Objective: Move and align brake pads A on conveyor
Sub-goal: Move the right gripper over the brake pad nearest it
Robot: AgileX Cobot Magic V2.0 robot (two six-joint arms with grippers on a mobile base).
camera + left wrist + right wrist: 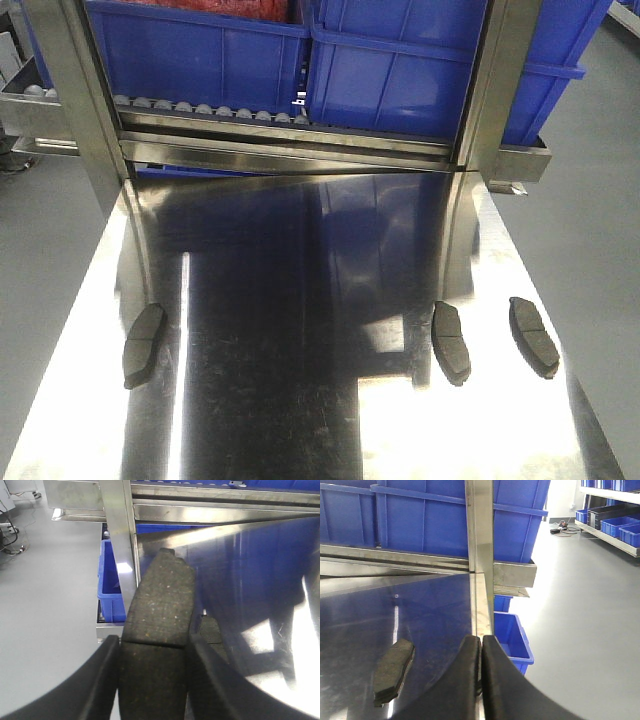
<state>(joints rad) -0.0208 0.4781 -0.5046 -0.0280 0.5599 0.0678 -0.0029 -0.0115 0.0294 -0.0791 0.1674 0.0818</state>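
On the shiny steel table [300, 430] in front of me, three small dark grey, slightly curved brake pads lie flat. The left pad [143, 345] is near the left edge. The middle pad [450, 342] and the right pad [533, 337] are near the right edge, side by side but not touching. My left gripper [154, 647] has its black fingers [100, 680] clamped on the long sides of a fourth pad [162, 600], which looks to be clear of the steel. My right gripper [481, 640] has its fingers pressed together with nothing between them, at the table's right edge, and one pad [394, 672] lies on the steel just to its left.

The dark conveyor belt shows in none of my views, so I cannot say any pad has reached it. I judge the job to be early: one pad is in hand, three wait on the table, and all the aligning is left to do.

At the table's far end, big blue plastic bins [400, 70] sit on a steel roller rack [210, 108]. Its upright steel posts [479, 540] stand at the far corners, well beyond my wrists, and I'd swing wide of them. A smaller blue crate [111, 587] sits low beside the table. Glare and reflections on the steel make the pad edges harder to read.
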